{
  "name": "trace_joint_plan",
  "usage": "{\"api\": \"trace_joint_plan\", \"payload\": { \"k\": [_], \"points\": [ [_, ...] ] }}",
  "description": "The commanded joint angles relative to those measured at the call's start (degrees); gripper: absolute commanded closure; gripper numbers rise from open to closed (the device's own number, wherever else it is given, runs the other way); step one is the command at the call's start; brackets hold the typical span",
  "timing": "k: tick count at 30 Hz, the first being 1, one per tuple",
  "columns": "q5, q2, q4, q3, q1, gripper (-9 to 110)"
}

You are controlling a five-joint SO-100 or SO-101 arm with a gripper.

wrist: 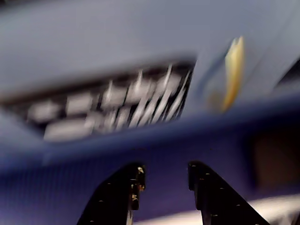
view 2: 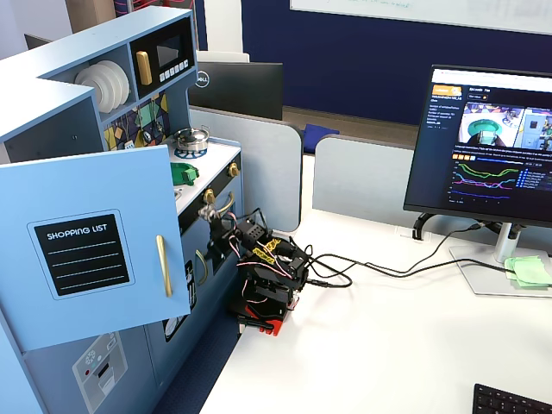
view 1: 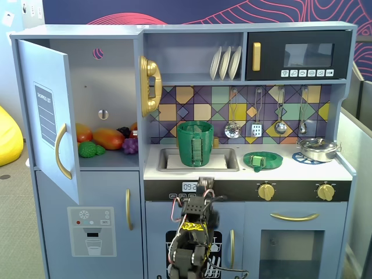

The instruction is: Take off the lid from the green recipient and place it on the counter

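Gripper (view 1: 204,185), a black two-finger one on the folded arm, hangs low against the pale blue toy kitchen's front below the grey-white counter (view 1: 343,170), its jaws parted and empty in the wrist view. Up at twelve o'clock, the tall tapered dark-green plastic pot (view 1: 195,143) stands in the sink, already uncovered. At about two o'clock, well apart from the gripper, the small flat round green lid (view 1: 263,159) lies on the counter just right of the sink, so I judge the job essentially done.

The wrist view is smeared by motion blur: the pale slanted bars (wrist: 140,105) at centre and the yellow streak (wrist: 233,70) at upper right cannot be identified. The black two-finger gripper (wrist: 165,180) is cut off by that frame's bottom edge. In a fixed view the open pale-blue cupboard door (view 2: 90,246) hides the tall dark-green plastic pot; only part of the flat dark-green lid (view 2: 183,173) shows
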Motion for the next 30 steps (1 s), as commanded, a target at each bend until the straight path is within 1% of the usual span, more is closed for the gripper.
{"api": "trace_joint_plan", "payload": {
  "k": [1, 3, 6, 8, 11, 19, 24, 30],
  "points": [
    [5.10, 0.79, 6.15, 2.90, -4.66, 101],
    [6.86, 0.79, 9.58, 4.75, -7.21, 101],
    [5.01, 0.70, 14.59, 6.42, -10.72, 101],
    [8.00, 0.26, 15.47, 6.42, -12.92, 101],
    [8.09, 1.23, 18.37, 6.42, -13.62, 101],
    [3.16, 1.32, 27.51, 6.50, -12.74, 101],
    [5.71, 1.32, 27.77, 6.50, -11.60, 101],
    [5.01, 1.32, 27.77, 6.50, -11.43, 101]
  ]
}}
